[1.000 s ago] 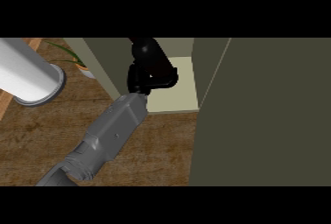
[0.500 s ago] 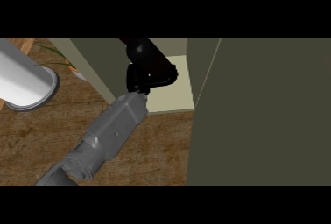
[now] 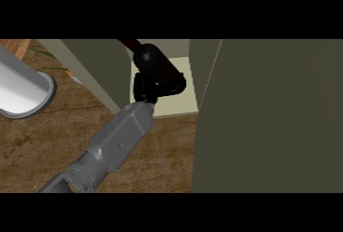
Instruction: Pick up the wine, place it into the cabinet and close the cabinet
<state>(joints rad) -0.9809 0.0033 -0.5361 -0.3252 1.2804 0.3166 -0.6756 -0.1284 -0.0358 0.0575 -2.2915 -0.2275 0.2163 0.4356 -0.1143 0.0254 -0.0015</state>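
A: Right side of the frame, what's the biggest thing?
B: An olive cabinet door (image 3: 268, 118), ajar beside the cabinet (image 3: 175, 97) opening.
A: And upper centre?
B: One hand (image 3: 157, 79), which one I cannot tell, curled round the wine (image 3: 131, 44); its dark body and dark-red neck show.
A: Handling?
B: Probably heavy, slick, breakable glass; hold the body.

Left robot hand (image 3: 155, 78) curled, forearm extended forward.

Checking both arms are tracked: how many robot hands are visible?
1: a black hand reaching into the cabinet opening at top centre. The other hand is out of view.
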